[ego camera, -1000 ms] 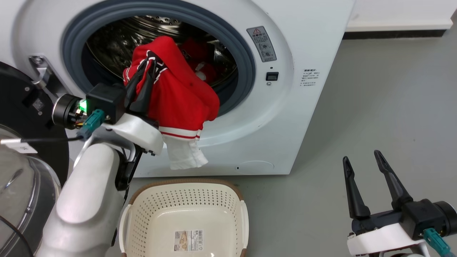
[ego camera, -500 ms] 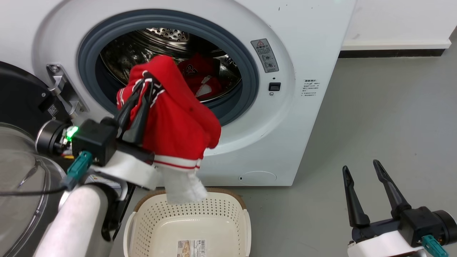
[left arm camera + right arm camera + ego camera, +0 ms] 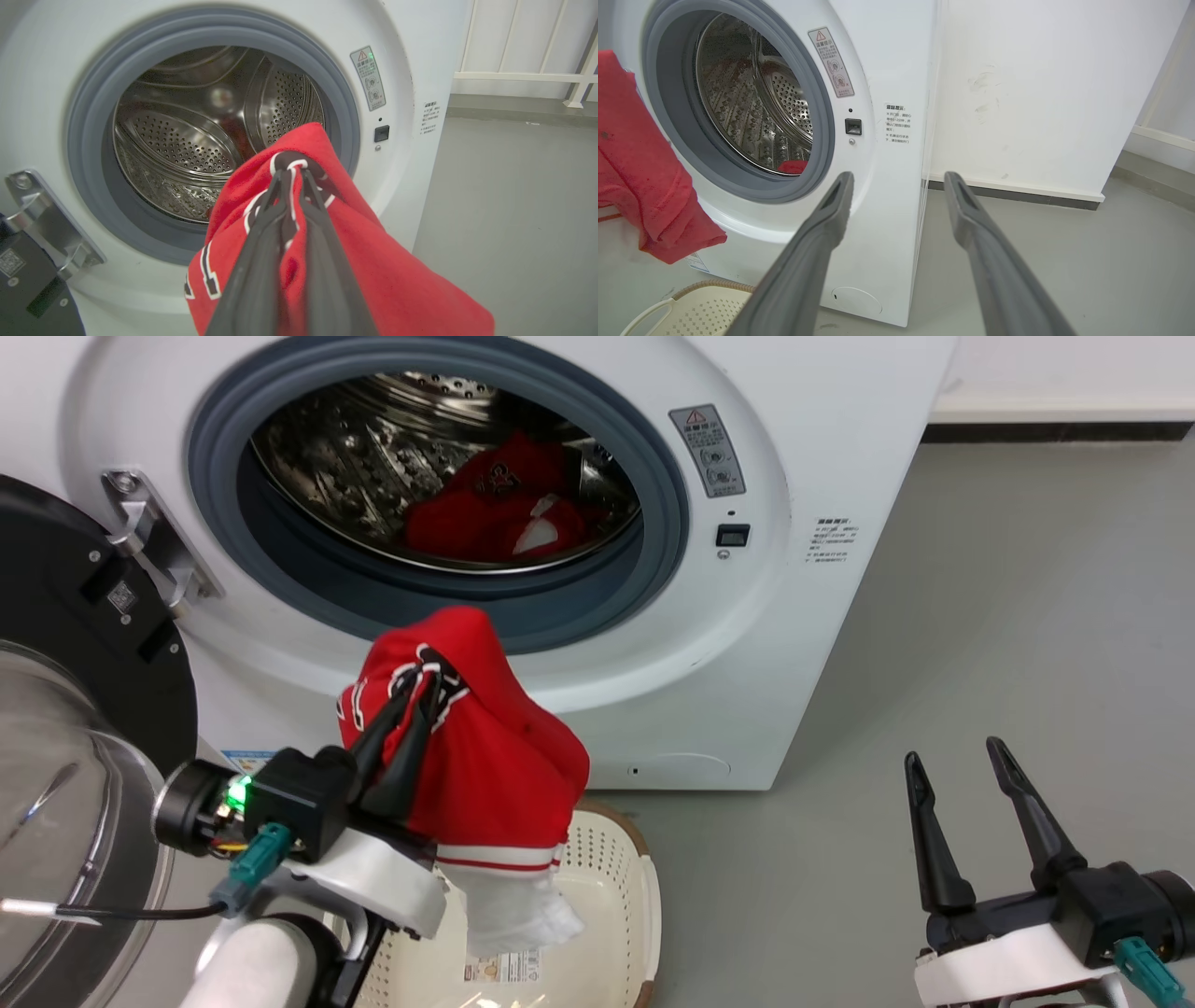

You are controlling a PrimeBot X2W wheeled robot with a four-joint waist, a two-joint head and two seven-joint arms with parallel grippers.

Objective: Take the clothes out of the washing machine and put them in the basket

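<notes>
My left gripper [image 3: 425, 674] [image 3: 292, 173] is shut on a red jersey [image 3: 495, 756] [image 3: 364, 261] with black white-edged lettering. It hangs in front of the washing machine [image 3: 794, 644], directly over the cream basket [image 3: 616, 887] [image 3: 691, 308]. The jersey's white hem [image 3: 518, 915] dangles above the basket. A second red garment [image 3: 495, 513] lies inside the steel drum [image 3: 187, 140]. At the lower right, my right gripper [image 3: 957, 758] [image 3: 899, 179] stands open over the floor with nothing between its fingers. The held jersey also appears at the left of the right wrist view, red jersey [image 3: 640, 186].
The washer's glass door [image 3: 65, 784] hangs open at the left, close to my left arm. Grey floor [image 3: 980, 616] stretches to the right of the machine, and a white wall [image 3: 1041, 93] stands behind.
My left gripper has carried the red jersey out of the porthole and down over the basket; its hem now hangs above the basket. The right gripper stays where it was.
</notes>
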